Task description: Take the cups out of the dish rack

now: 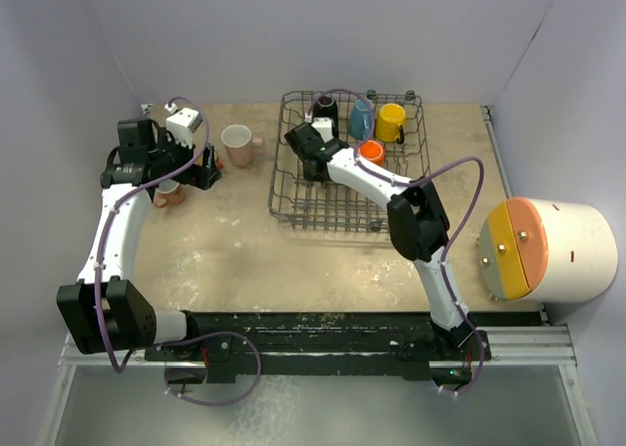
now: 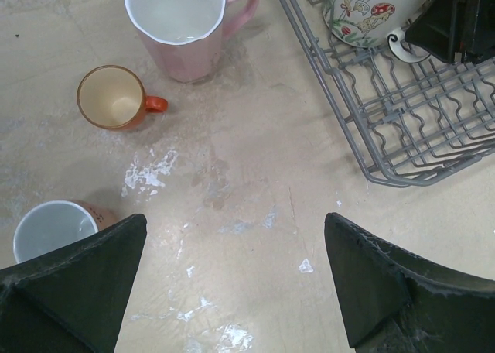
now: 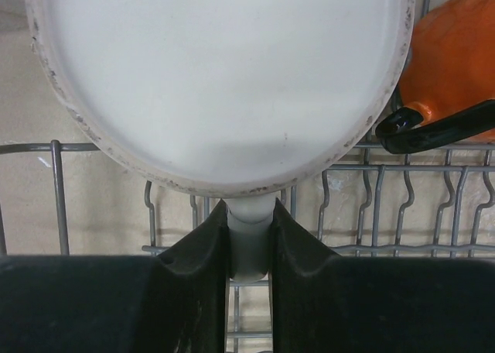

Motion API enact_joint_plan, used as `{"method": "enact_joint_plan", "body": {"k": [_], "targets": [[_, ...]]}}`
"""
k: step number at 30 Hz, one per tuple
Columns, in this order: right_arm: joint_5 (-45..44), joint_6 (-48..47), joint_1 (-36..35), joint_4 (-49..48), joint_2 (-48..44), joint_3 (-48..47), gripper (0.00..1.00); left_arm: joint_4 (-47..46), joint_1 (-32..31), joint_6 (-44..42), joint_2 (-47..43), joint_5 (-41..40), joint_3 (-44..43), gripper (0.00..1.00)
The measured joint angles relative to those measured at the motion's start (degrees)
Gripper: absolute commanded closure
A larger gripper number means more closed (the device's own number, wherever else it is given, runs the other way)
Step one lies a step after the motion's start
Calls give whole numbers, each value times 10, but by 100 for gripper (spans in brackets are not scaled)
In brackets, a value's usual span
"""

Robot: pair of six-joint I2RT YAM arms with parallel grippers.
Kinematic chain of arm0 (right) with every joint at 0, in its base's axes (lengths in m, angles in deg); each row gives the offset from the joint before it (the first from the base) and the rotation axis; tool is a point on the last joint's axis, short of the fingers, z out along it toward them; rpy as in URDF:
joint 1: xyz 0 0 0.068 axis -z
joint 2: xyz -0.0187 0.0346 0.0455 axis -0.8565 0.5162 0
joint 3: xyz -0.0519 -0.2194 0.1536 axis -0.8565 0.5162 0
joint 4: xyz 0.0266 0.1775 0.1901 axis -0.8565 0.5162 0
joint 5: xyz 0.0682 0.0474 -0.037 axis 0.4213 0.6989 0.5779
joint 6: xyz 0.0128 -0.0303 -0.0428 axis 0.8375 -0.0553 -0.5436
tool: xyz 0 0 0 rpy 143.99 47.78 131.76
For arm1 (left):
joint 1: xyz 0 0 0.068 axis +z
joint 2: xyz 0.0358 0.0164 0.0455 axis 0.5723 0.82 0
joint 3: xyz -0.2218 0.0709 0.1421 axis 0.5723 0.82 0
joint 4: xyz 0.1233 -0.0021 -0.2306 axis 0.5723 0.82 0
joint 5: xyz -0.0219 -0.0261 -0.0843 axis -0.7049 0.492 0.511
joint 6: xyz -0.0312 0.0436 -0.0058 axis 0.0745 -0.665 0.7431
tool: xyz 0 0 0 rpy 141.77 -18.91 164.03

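Observation:
The grey wire dish rack (image 1: pixel 411 187) holds a black cup (image 1: pixel 326 107), a blue cup (image 1: pixel 362 121), a yellow cup (image 1: pixel 390 121) and an orange cup (image 1: pixel 371 153). My right gripper (image 3: pixel 249 214) reaches into the rack's left part and is shut on the handle of a white cup (image 3: pixel 216 74), whose base fills the right wrist view. That white cup (image 2: pixel 367 12) has a mushroom print. On the table stand a pink cup (image 2: pixel 186 24), a small orange cup (image 2: pixel 114 97) and another pinkish cup (image 2: pixel 50 227). My left gripper (image 2: pixel 232 221) hovers open over bare table beside them.
A huge white cylinder with an orange face (image 1: pixel 548 248) lies at the right edge of the table. The orange cup (image 3: pixel 456 63) with a black handle sits close to the right of the held white cup. Walls enclose the table on three sides.

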Motion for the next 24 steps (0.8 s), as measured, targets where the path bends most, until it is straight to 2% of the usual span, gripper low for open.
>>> {"method": "enact_joint_plan", "body": {"k": [5, 13, 17, 24], "targets": [[0, -13, 0, 0, -3, 0, 100, 7, 0, -12, -6, 7, 0, 1], [7, -30, 4, 15, -37, 0, 100, 38, 0, -34, -8, 81, 0, 1], [32, -25, 4, 21, -95, 0, 100, 45, -1, -53, -12, 101, 0, 1], [146, 32, 3, 4, -222, 46, 100, 49, -16, -93, -14, 125, 0, 1]]}}
